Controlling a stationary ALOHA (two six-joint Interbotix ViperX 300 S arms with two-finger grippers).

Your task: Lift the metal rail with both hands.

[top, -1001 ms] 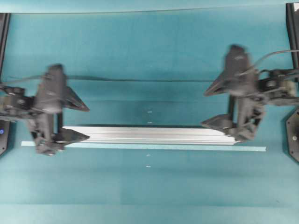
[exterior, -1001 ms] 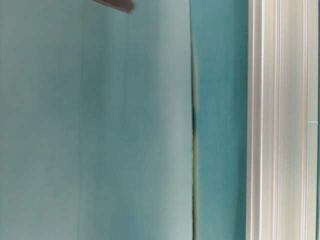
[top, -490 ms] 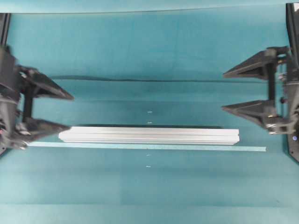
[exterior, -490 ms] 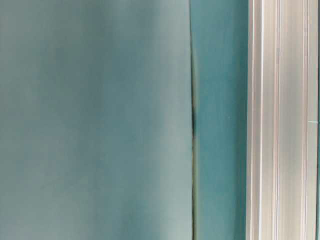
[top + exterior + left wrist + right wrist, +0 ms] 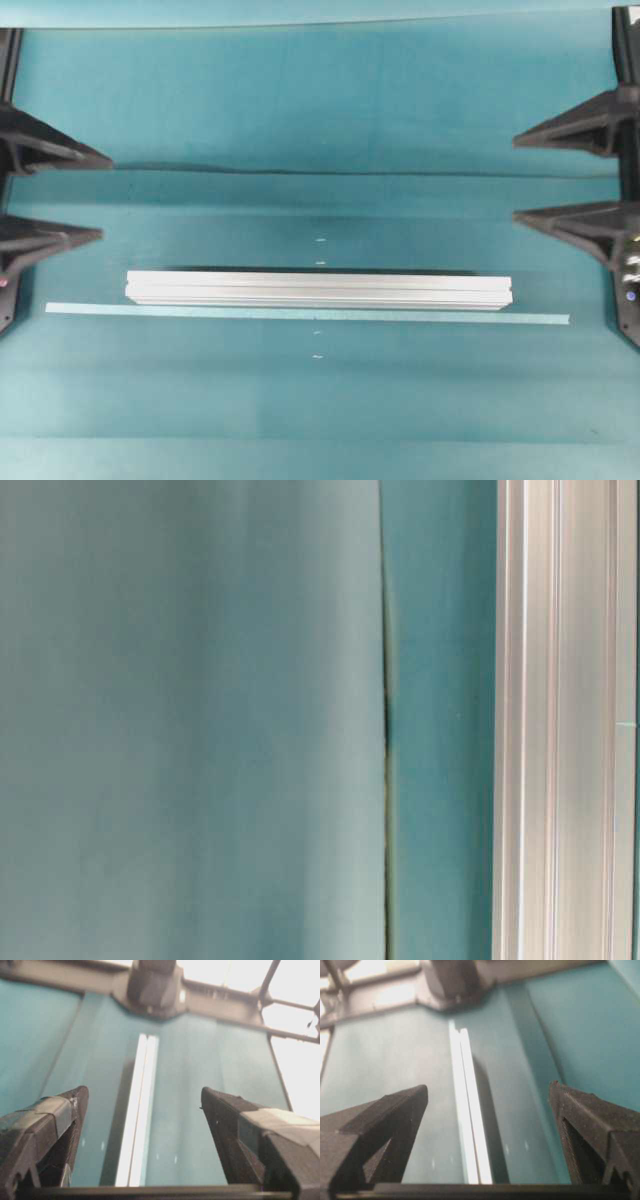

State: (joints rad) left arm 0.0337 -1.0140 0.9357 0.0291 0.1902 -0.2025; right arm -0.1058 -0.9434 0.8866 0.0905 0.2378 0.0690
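The metal rail (image 5: pixel 318 291), a long grooved silver bar, lies flat across the middle of the teal table. It fills the right side of the table-level view as the rail (image 5: pixel 565 720), and runs away from each wrist camera as the rail (image 5: pixel 138 1110) and the rail (image 5: pixel 468 1115). My left gripper (image 5: pixel 106 195) stands open at the left edge, up and away from the rail's left end, touching nothing. At the right edge my right gripper (image 5: pixel 514 178) is open too, clear of the rail's right end. Nothing lies between either pair of fingers.
A thin pale-blue tape strip (image 5: pixel 308 315) runs along the table just in front of the rail, longer than it. A dark seam (image 5: pixel 330 172) crosses the table cover behind the rail. Black frame posts (image 5: pixel 8 60) stand at both back corners.
Both grippers have drawn back from the rail's ends toward the table's left and right edges. The rail has stayed flat in the same place.
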